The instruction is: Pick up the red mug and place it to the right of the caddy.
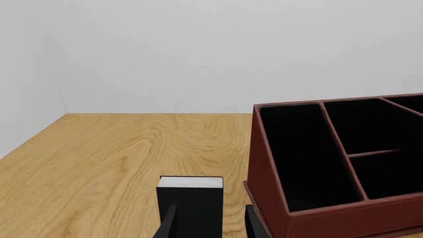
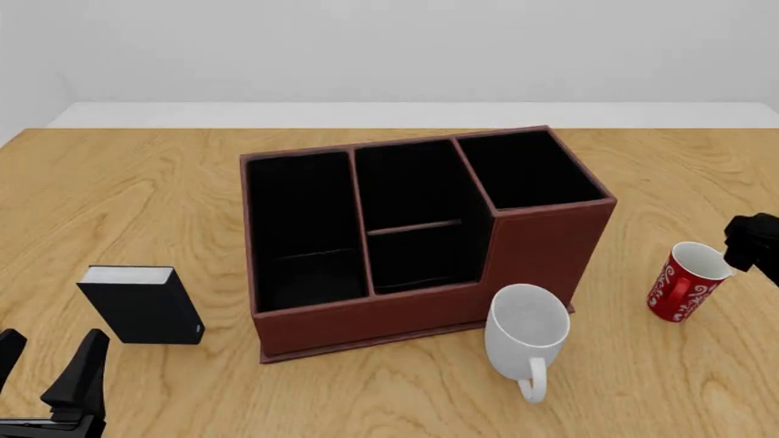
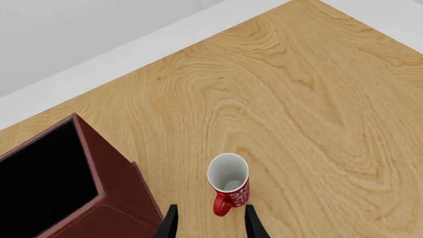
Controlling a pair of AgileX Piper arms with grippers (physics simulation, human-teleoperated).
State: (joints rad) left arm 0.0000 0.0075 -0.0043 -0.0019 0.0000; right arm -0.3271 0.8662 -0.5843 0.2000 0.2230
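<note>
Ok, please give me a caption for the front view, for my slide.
Red mug stands upright right of the caddy, beside the right arm; white mug in front.

You're working in a bare simulated tabletop scene, not a lived-in room: a pale oak-grain surface (image 2: 146, 192) with a flat, featureless grey-white wall (image 2: 389, 46) behind it. The only props are desk-like ones: a leather-look caddy (image 2: 535, 242), a small black box (image 2: 144, 306), a white mug (image 2: 526, 328) and a red mug (image 2: 684, 283).

Right claw (image 2: 757, 248) cut off by frame edge.
</note>
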